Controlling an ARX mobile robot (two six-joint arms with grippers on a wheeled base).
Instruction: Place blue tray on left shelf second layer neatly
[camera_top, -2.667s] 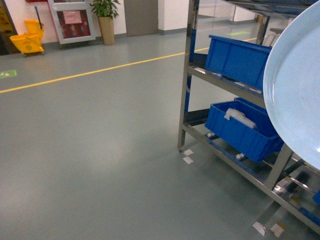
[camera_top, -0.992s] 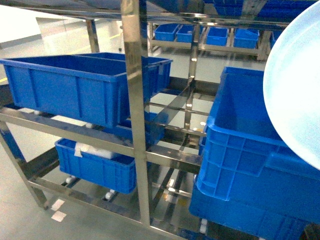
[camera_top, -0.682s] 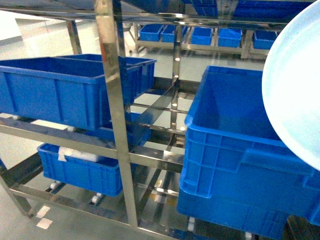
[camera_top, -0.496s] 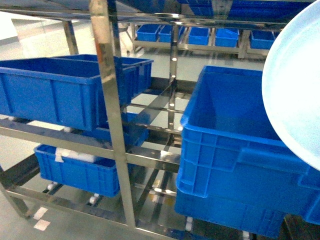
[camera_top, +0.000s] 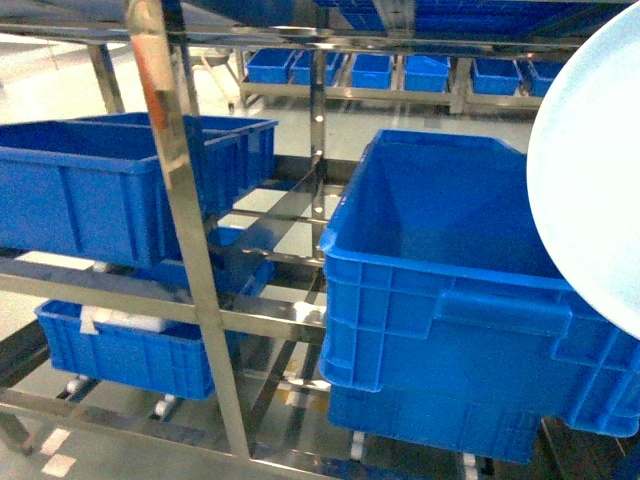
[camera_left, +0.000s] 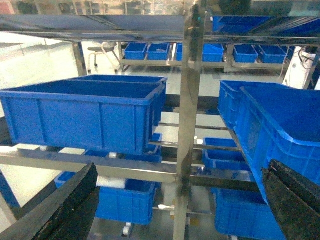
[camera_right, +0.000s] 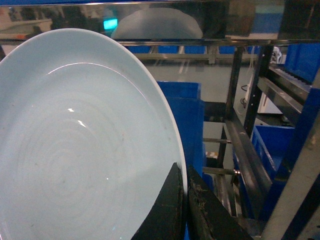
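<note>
Plainly, tray: the blue tray (camera_right: 75, 145) is held up on edge at the right, not yet on the steel rack (camera_top: 175, 200)
Handling: looks light, stiff and glossy, so likely slippery; best pinched at the raised rim
Right gripper (camera_right: 184, 210): jaws clamped on the tray's rim
Left gripper (camera_left: 175, 210): jaws spread wide, holding nothing
Head view: shows dark-blue crates (camera_top: 460, 300) filling the tiers, but hides the grip
Right wrist view: alone shows the rim pinch
</note>
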